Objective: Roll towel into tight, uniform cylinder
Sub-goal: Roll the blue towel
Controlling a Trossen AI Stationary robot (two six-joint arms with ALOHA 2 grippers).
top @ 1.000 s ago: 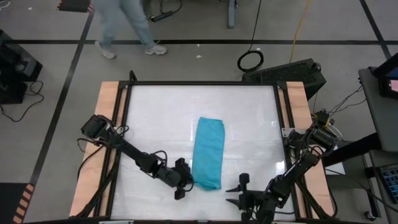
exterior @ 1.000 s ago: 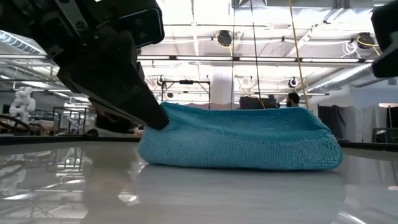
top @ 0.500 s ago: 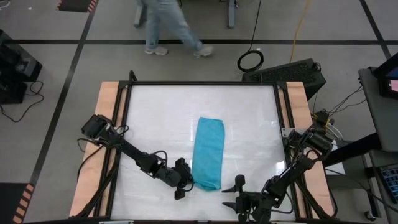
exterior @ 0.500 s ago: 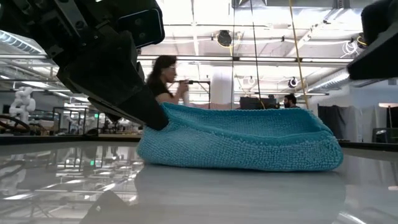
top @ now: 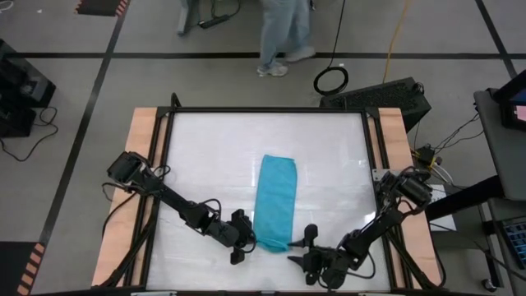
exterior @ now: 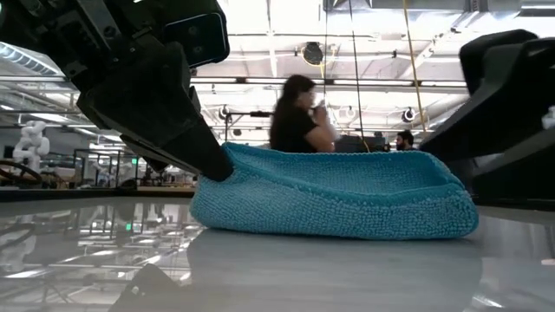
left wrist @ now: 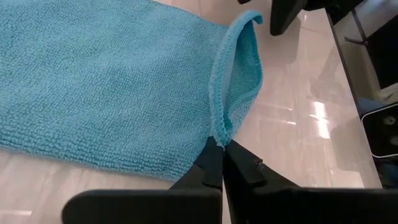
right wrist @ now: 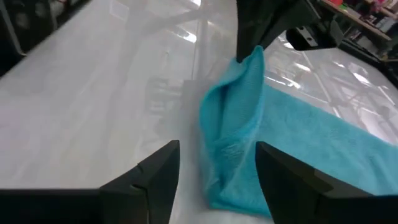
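place: lab hall | ceiling trusses (exterior: 364, 82) | taped floor lines (top: 82, 55)

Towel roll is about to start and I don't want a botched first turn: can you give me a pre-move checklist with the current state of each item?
1. Left gripper pinching the towel at its near corner: ok, jaws shut on the hem.
2. Right gripper open and lined up with the towel's other near corner: ok, not yet gripping.
3. Towel folded into a straight strip on the table: ok.
4. Near edge level on both sides: not ok, only the left corner is lifted.
5. Layers aligned inside the fold: cannot tell.
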